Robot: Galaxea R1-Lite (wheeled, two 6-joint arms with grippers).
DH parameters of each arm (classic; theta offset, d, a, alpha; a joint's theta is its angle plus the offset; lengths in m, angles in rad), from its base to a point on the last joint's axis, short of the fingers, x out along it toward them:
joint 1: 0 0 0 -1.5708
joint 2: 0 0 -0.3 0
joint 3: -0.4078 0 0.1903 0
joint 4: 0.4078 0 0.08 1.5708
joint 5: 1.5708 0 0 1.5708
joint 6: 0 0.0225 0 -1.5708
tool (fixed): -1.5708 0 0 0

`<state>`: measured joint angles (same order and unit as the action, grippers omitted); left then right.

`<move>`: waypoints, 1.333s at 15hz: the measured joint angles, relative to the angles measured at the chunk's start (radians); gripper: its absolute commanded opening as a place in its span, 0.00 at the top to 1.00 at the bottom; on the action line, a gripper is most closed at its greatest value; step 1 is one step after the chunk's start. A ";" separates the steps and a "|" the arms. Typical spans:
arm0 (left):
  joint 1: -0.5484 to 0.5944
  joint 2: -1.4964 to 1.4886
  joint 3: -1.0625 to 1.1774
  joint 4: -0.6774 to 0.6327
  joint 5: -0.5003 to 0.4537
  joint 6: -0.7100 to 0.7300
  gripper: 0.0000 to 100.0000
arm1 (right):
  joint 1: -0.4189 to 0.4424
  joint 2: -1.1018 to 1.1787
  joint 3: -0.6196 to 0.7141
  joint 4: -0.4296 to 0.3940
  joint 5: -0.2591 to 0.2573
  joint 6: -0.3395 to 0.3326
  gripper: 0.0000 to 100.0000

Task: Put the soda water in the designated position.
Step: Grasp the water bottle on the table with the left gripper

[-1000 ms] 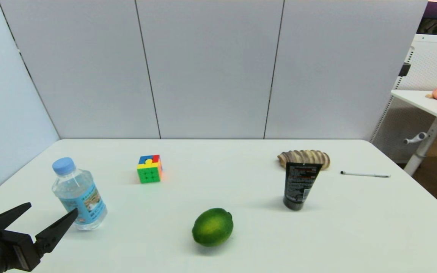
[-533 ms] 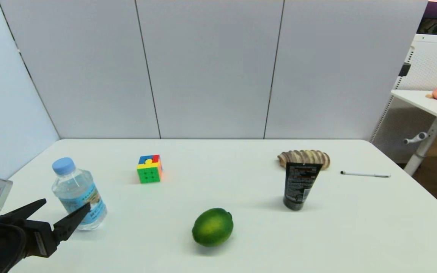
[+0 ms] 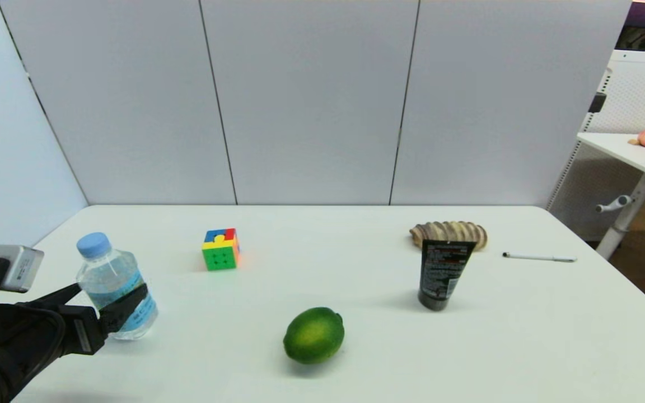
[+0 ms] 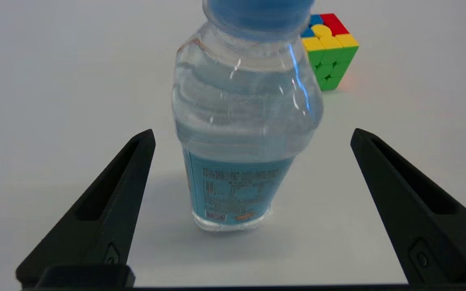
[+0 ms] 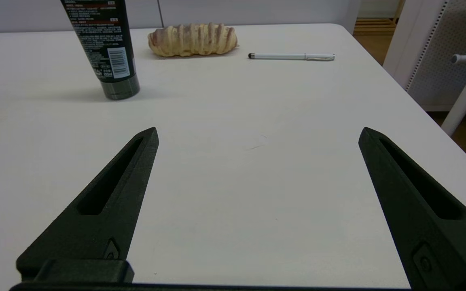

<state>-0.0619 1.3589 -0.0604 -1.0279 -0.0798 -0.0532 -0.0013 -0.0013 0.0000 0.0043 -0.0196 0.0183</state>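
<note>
The left gripper (image 3: 110,299) has advanced, its open fingers now either side of the upright soda water bottle (image 3: 114,285), not yet gripped or moved.

Soda water (image 4: 241,121) — clear glossy plastic; table (image 3: 356,280) — matt.

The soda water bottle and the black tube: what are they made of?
The soda water bottle looks like thin clear glossy plastic: see-through ribbed walls with highlights, and an opaque light-blue cap. The black tube seems soft matte plastic with printed text, though that is less certain.
</note>
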 measured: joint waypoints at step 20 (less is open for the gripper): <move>0.007 0.186 -0.083 -0.136 0.011 0.001 1.00 | 0.000 0.000 0.000 0.000 0.000 0.000 0.00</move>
<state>-0.0553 1.5447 -0.1436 -1.1636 -0.0683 -0.0523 -0.0013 -0.0013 0.0000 0.0047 -0.0200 0.0183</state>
